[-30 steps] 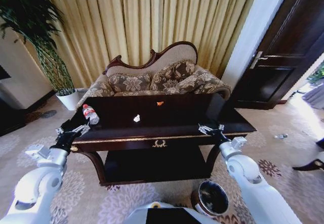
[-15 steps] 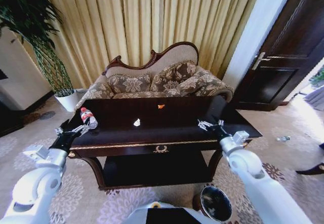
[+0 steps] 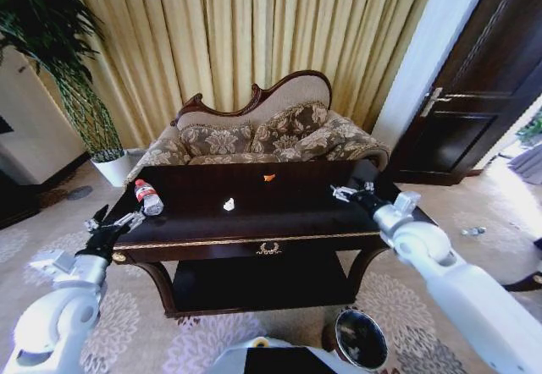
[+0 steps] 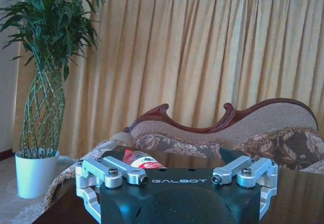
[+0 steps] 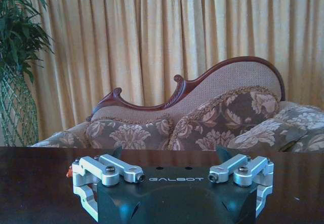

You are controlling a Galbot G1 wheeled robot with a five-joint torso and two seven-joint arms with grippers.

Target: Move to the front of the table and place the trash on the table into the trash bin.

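Note:
The dark-brown table (image 3: pixel 296 215) stands in front of me, before a floral sofa. On it lie a clear bottle (image 3: pixel 150 198) with a red label at the left end, a white crumpled scrap (image 3: pixel 229 205) near the middle, and a tiny orange scrap (image 3: pixel 269 177) toward the far edge. The round trash bin (image 3: pixel 360 340) with its black liner sits on the carpet at the table's front right. My left gripper (image 3: pixel 110 224) hovers open off the front-left corner, short of the bottle (image 4: pixel 144 160). My right gripper (image 3: pixel 347 193) is open above the table's right part, holding nothing.
A carved-back floral sofa (image 3: pixel 262 133) stands close behind the table. A tall plant in a white pot (image 3: pixel 113 165) is at the left. A dark door (image 3: pixel 474 78) is at the right. Patterned carpet surrounds the table, whose lower shelf (image 3: pixel 254 277) is bare.
The whole picture has shifted a little, so the camera moved. My right gripper has reached forward over the table's right side. My left gripper has dropped slightly back from the left corner.

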